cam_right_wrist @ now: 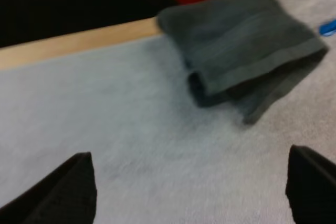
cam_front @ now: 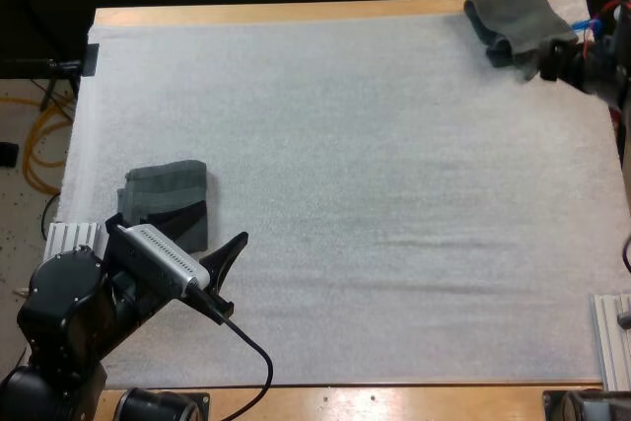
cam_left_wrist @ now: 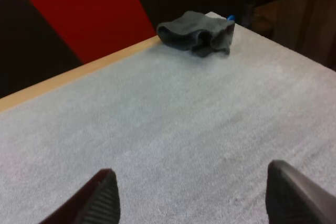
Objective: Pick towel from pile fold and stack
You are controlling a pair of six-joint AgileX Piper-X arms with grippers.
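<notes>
My left gripper [cam_left_wrist: 191,174] is open near the folded towel [cam_front: 168,199]; my right gripper [cam_right_wrist: 191,156], also open, faces the crumpled towel [cam_right_wrist: 244,43].

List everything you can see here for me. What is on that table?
Table: one, wooden, under everything; its far edge shows beyond the mat.
Mat: one, white, covering most of the table.
Folded towel: one, dark grey-green, near the mat's left edge, just ahead of the left arm.
Crumpled towel: one, dark grey-green, at the mat's far right corner, next to the right hand.
Left hand: one, black, two fingers standing apart, over bare mat beside the folded towel.
Right hand: one, black, two fingers standing apart, just short of the crumpled towel.
</notes>
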